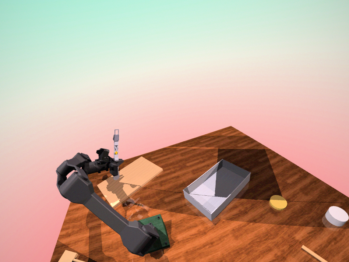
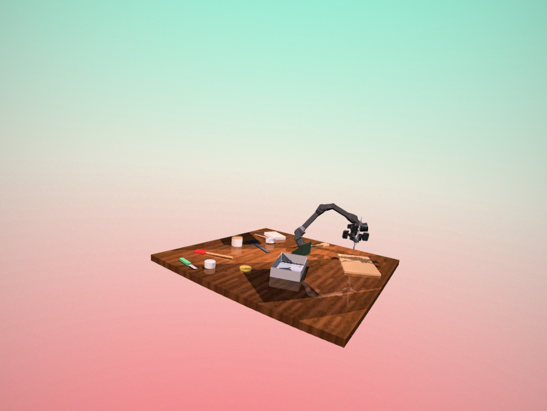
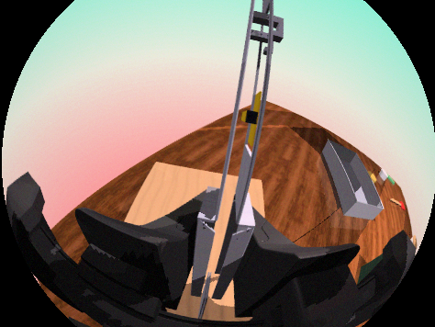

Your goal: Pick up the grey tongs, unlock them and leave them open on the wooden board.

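The grey tongs (image 1: 115, 156) (image 2: 353, 246) (image 3: 244, 181) hang near upright in my gripper (image 1: 117, 166) (image 2: 355, 236) (image 3: 222, 197), hinge end up and tips down. My gripper is shut on their two arms, which stand a narrow gap apart. In the wrist view a yellow slider (image 3: 253, 126) with a black block sits between the arms, well below the grey bracket (image 3: 277, 29) near the hinge. The tips are above the wooden board (image 1: 146, 169) (image 2: 362, 269) (image 3: 161, 193), not visibly touching it. The roasting tin (image 1: 197, 207) (image 2: 285, 272) (image 3: 369, 211) holds no tongs.
The tin stands right of the board in the top view. Beyond it are a yellow disc (image 1: 278, 201) (image 2: 245, 268) and a white cylinder (image 1: 337, 215) (image 2: 209, 264). A red spatula (image 2: 199, 251) and a green-handled tool (image 2: 184, 261) lie farther off. The table edge runs behind the board.
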